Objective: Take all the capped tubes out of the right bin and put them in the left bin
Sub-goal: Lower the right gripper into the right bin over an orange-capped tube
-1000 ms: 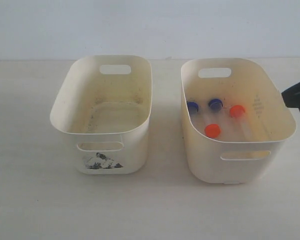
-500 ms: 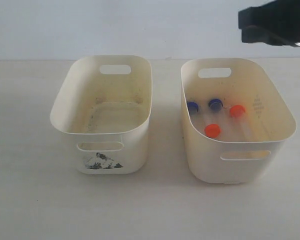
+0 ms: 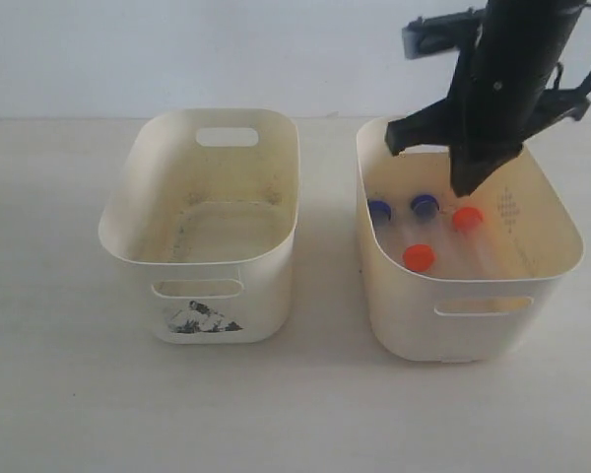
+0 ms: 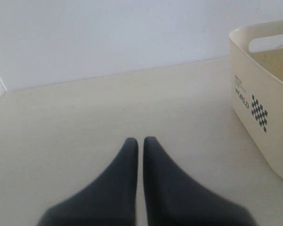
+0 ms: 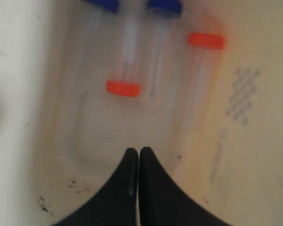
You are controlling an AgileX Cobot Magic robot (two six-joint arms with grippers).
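The four tubes (image 3: 443, 236) lie on the floor of the right bin (image 3: 453, 330), none between any jaws. The right arm (image 3: 502, 89) reaches down over that bin, its jaws pressed together and empty, above the tubes and apart from them. In the exterior view, one orange cap (image 3: 467, 218) sits just at 6 o'clock from the jaw tips, the other orange cap (image 3: 419, 257) at 7 o'clock, and the two blue caps (image 3: 425, 205) (image 3: 378, 209) at about 8 o'clock. The left bin (image 3: 212, 296) holds no tubes. The left jaws show only a thin slit, gripping nothing, well above the bare counter (image 4: 85, 113).
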